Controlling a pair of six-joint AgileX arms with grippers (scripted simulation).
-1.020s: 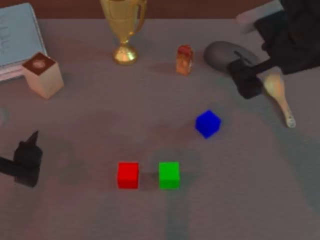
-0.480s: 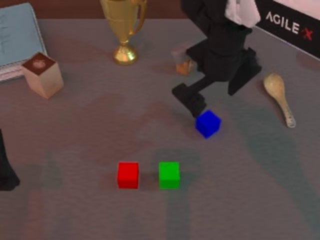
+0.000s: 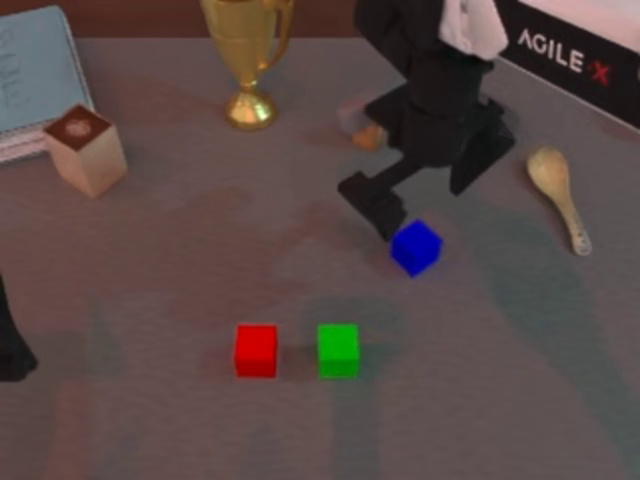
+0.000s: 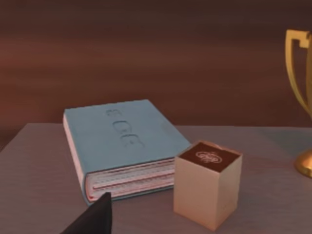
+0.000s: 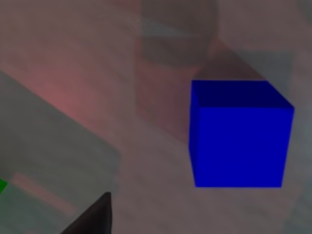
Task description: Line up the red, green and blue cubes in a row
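The red cube (image 3: 256,350) and the green cube (image 3: 338,350) sit side by side near the table's front, a small gap between them. Behind and to their right, the blue cube (image 3: 415,247) stands turned at an angle. My right gripper (image 3: 422,195) hangs open just behind and above the blue cube, one finger (image 3: 375,205) near its back left corner. The right wrist view shows the blue cube (image 5: 241,136) close ahead, untouched, and one dark fingertip (image 5: 97,217). My left gripper (image 3: 10,350) is parked at the left edge, open.
A gold trophy (image 3: 247,60) stands at the back. A tan block with a brown top (image 3: 85,150) and a blue book (image 3: 35,75) occupy the back left. A spoon (image 3: 560,195) lies at the right. A small orange bottle (image 3: 368,135) is partly hidden by the right arm.
My right arm swung in from the back right to above the blue cube, then shifted only slightly. My left arm pulled back to the left edge. No cube moved.
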